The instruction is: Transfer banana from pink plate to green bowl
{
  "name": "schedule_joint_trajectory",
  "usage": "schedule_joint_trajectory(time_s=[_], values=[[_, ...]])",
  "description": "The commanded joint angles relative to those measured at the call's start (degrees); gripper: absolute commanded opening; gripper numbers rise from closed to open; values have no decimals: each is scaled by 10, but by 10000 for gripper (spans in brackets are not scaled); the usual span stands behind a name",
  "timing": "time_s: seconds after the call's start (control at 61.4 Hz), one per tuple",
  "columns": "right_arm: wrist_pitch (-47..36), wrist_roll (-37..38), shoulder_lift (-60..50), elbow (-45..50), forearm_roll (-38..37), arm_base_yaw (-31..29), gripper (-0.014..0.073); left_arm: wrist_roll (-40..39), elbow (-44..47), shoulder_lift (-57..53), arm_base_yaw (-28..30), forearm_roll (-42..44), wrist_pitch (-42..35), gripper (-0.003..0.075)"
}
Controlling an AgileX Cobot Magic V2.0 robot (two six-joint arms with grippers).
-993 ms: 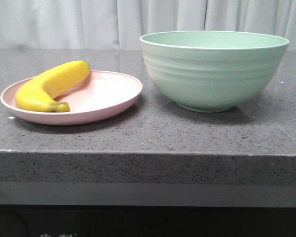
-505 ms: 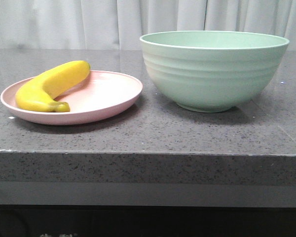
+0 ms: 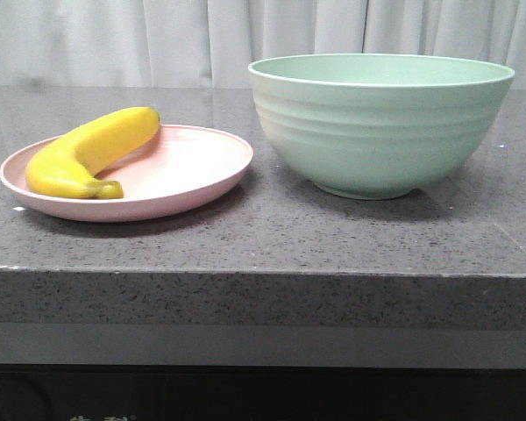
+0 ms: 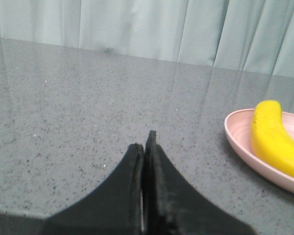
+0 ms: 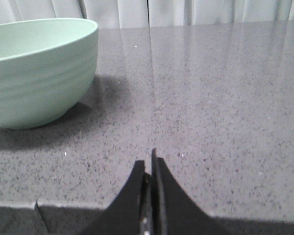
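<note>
Both tools are closed on nothing: the left gripper (image 4: pixel 144 147) has its black fingers (image 4: pixel 159 181) pressed together above bare worktop (image 3: pixel 272 237), near the plate (image 3: pixel 188 167) but not touching it, and the right gripper (image 5: pixel 148 169) is likewise pinched shut over the stone, beside the bowl (image 3: pixel 381 123). The banana (image 3: pixel 92 151) lies on the plate's left half, toward the worktop's left edge; the bowl stands just right of the plate, nearer the right edge.
</note>
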Motion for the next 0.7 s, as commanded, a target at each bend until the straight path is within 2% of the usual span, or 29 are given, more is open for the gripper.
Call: schedule_joint_trajectory(time_s=[0.0, 0.163, 0.374, 0.521, 0.586, 0.635, 0.684], values=[[-46, -1, -12, -58, -5, -5, -60, -5, -53, 3, -1, -5, -36, -18], [-4, -1, 34, -164, -10, -5, -60, -7, -155, 85, -1, -8, 18, -18], [29, -1, 180, -281, -10, -5, -60, -7, -265, 242, -1, -3, 13, -18], [25, -1, 233, -311, -10, -5, -53, -7, -290, 287, -1, -3, 10, -11], [16, -1, 239, -311, -10, -5, 5, -7, -289, 295, -1, -3, 1, 58], [15, -1, 240, -311, -10, -5, 97, -7, -289, 297, -1, -3, -4, 150], [15, -1, 240, -311, -10, -5, 247, -7, -289, 299, -1, -3, -9, 275]])
